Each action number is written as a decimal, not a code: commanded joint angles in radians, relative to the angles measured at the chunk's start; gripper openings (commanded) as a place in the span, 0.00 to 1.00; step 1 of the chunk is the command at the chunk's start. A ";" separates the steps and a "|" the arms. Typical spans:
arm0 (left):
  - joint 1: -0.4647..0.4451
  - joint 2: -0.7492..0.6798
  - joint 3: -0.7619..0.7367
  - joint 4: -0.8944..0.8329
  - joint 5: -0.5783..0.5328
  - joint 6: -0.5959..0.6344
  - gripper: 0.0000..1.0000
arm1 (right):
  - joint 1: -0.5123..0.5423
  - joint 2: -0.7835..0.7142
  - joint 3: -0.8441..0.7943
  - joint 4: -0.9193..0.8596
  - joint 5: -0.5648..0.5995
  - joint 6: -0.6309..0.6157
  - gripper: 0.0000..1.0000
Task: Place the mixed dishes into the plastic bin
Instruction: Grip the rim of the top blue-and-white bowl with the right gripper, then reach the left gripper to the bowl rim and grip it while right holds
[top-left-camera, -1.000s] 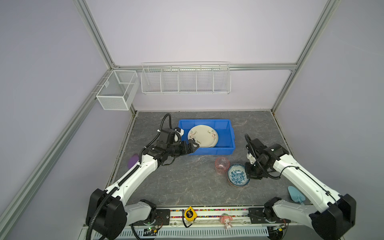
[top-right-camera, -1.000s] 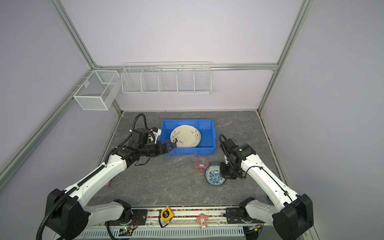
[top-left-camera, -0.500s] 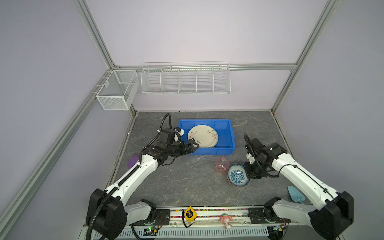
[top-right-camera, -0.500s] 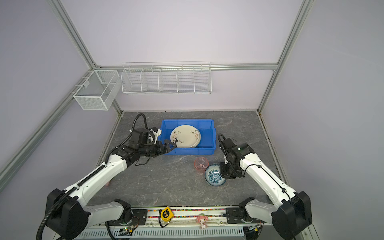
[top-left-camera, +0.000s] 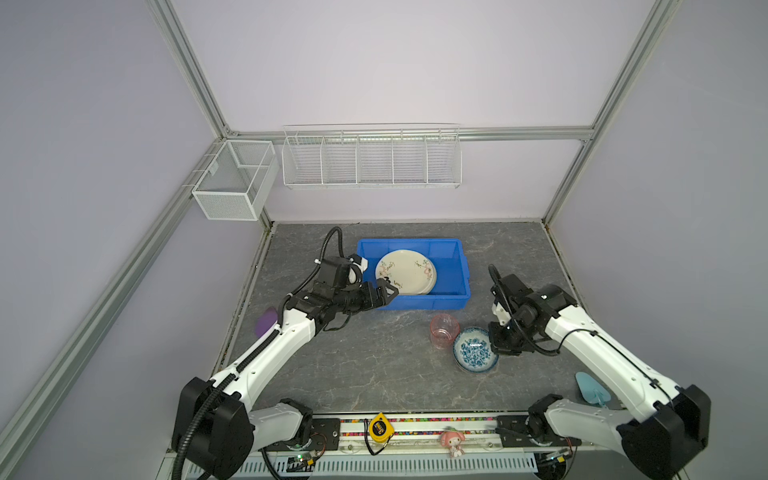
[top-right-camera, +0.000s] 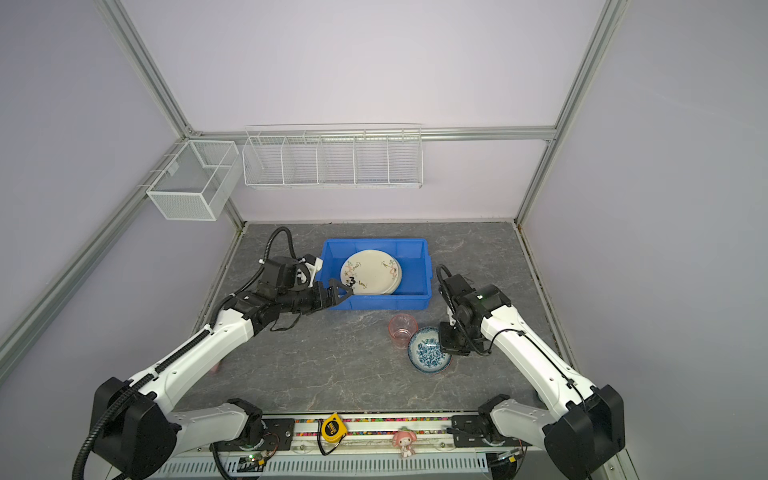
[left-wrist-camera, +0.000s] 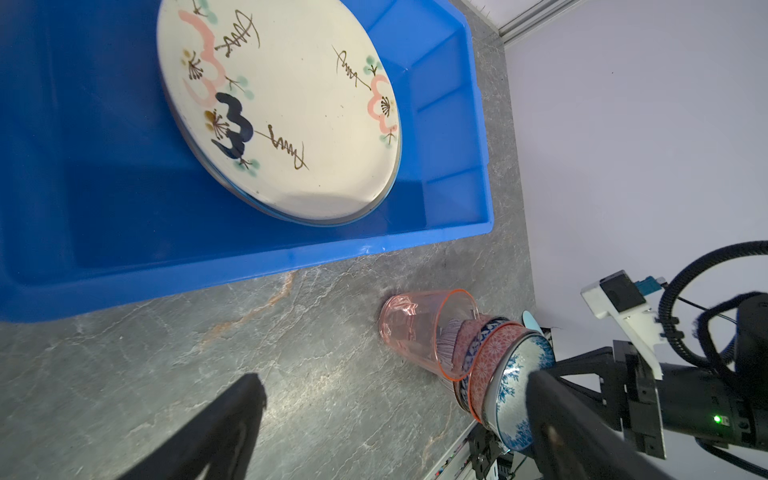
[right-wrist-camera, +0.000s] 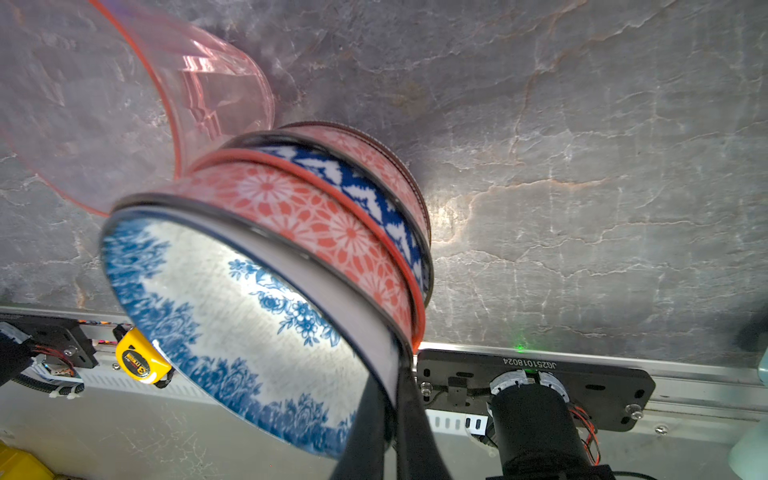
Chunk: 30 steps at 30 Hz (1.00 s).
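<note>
Already plates (top-left-camera: 405, 272) lie in the bin (top-left-camera: 428, 302); right hand (right-wrist-camera: 397, 399) clamps the bowl stack (top-left-camera: 475, 353), left hand (top-left-camera: 388, 293) gapes empty, pink cup (top-left-camera: 444, 332) waits outside.

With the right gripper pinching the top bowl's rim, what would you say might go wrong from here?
1. The right gripper pinches only one edge of the top bowl; it may slip, or the bowls nested under it may stay behind or drop off.
2. The cup stands right beside them, so lifting could tip it.
3. The open left gripper hangs at the bin's near corner and may block the way in.
</note>
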 joint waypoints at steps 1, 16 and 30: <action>-0.005 -0.010 0.014 0.002 0.000 0.011 0.98 | -0.007 -0.004 0.033 0.011 -0.021 0.004 0.07; -0.005 -0.015 0.027 -0.019 0.012 0.003 0.98 | -0.054 -0.046 0.036 0.019 -0.089 -0.001 0.07; -0.209 -0.011 0.174 -0.191 -0.132 -0.095 0.98 | -0.071 -0.069 0.083 -0.026 -0.099 -0.027 0.07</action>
